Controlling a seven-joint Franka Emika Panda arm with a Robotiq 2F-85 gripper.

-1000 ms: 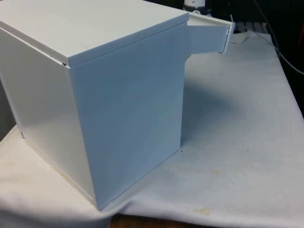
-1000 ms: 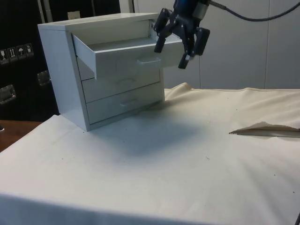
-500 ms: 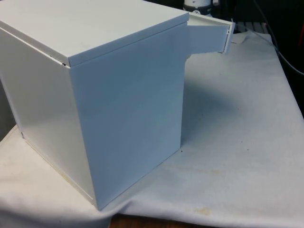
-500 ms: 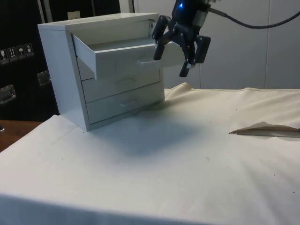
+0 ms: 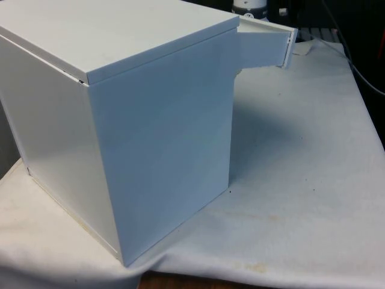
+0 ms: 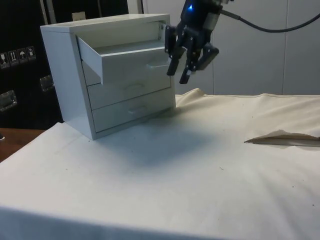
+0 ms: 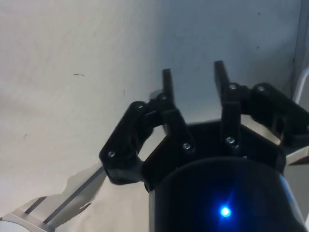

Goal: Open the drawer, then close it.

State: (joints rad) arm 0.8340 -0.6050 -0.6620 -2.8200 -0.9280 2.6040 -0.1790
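Note:
A white chest of drawers [image 6: 65, 75] stands on the cloth, and it turns its plain side [image 5: 150, 120] to the front view. Its top drawer [image 6: 130, 57] is pulled out, and the drawer front pokes past the chest's corner [image 5: 264, 45]. My black gripper [image 6: 177, 76] hangs just in front of that drawer's front, beside its small handle [image 6: 157, 64] and pointing down. In the wrist view the gripper [image 7: 193, 70] is open, its fingers a modest gap apart. Nothing lies between them, only cloth beyond, and the handle [image 7: 301, 82] sits off to one side.
The two lower drawers [image 6: 131, 89] [image 6: 132, 107] are shut. A raised fold in the white cloth [image 6: 285, 139] lies at the side view's right. Open cloth [image 6: 175, 175] stretches out in front of the chest.
The gripper has come down and moved closer to the drawer front, and its fingers have narrowed from wide apart. The drawer has not moved.

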